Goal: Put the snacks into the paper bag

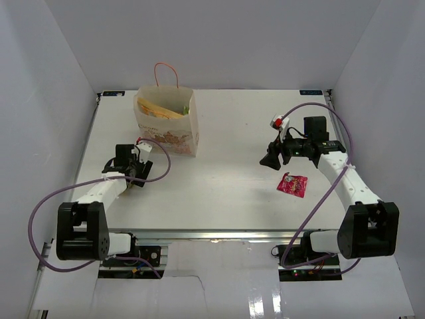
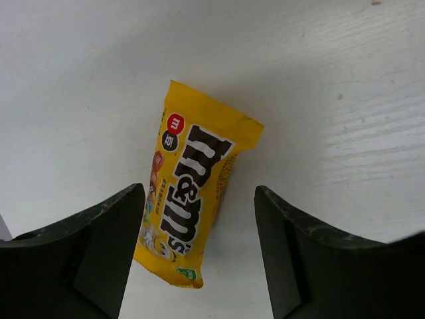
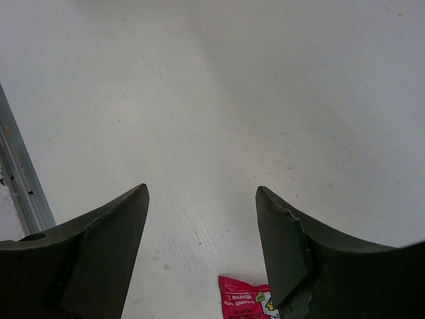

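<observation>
The cream paper bag [image 1: 167, 133] stands upright at the back left, with the gold chip bag [image 1: 159, 107] and a bit of green packet [image 1: 186, 108] showing in its mouth. The yellow candy packet [image 2: 189, 193] lies flat on the table. My left gripper [image 2: 199, 256] is open just above it, jaws on either side of its lower end; in the top view this gripper [image 1: 137, 178] hides the packet. The red-pink pouch [image 1: 293, 184] lies at the right. My right gripper [image 1: 271, 159] is open and empty above the table, and the pouch [image 3: 247, 299] shows at the bottom edge of its wrist view. The purple and yellow-orange bars are out of view.
The white table [image 1: 226, 133] is enclosed by white walls at the back and both sides. A metal rail [image 1: 219, 234] runs along its front edge. Purple cables [image 1: 159, 166] loop beside both arms.
</observation>
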Available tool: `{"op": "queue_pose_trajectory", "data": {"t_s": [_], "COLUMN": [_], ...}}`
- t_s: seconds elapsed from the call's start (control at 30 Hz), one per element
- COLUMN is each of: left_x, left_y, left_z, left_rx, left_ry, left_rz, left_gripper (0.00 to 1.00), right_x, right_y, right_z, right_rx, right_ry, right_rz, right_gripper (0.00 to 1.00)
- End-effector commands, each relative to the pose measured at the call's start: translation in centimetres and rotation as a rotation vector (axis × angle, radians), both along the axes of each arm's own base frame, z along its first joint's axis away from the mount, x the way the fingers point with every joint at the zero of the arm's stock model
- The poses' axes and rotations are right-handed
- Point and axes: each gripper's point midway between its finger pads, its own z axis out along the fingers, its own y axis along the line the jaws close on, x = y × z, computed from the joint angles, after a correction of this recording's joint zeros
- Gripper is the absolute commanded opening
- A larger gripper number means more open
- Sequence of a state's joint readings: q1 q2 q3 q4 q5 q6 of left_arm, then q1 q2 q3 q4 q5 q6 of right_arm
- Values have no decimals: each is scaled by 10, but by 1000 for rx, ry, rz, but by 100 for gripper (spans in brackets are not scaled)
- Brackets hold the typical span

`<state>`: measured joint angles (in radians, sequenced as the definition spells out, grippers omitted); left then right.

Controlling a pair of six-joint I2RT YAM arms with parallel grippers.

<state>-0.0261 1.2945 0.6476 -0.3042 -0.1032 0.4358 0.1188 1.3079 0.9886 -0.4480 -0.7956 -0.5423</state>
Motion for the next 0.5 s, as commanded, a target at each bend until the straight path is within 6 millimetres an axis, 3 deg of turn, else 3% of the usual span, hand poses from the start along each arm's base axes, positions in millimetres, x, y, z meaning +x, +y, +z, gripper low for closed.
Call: {"op": "queue_pose_trajectory", "data": {"t_s": [0.0,0.1,0.13,0.3,0.37,0.4,0.47], "left_x": [9,11,11,10,10,10,12], "left_y": [-1,-7,3,5,6,8,9], "left_z": [-9,-18,-19,-23,-21,-18,-8], "left_rx": [-15,-49,-55,-66,-67,-62,-60], "left_ry": [-15,13,18,27,18,11,-17], "left_rz": [-53,-60,-27,-10,2,9,24], "left_gripper": [77,73,72,58,49,36,25], "right_x": [-4,-4,-4,-5,-6,-7,-7], "right_y": [2,0,-1,-5,-6,-5,-6], "right_z": [10,14,13,16,15,15,14], "right_rx": [31,37,35,45,50,52,54], "right_ry": [-23,-28,-28,-28,-19,-18,-14], "right_rz": [16,9,7,-6,-10,-8,-10], "right_gripper": [72,72,72,71,71,71,71]}}
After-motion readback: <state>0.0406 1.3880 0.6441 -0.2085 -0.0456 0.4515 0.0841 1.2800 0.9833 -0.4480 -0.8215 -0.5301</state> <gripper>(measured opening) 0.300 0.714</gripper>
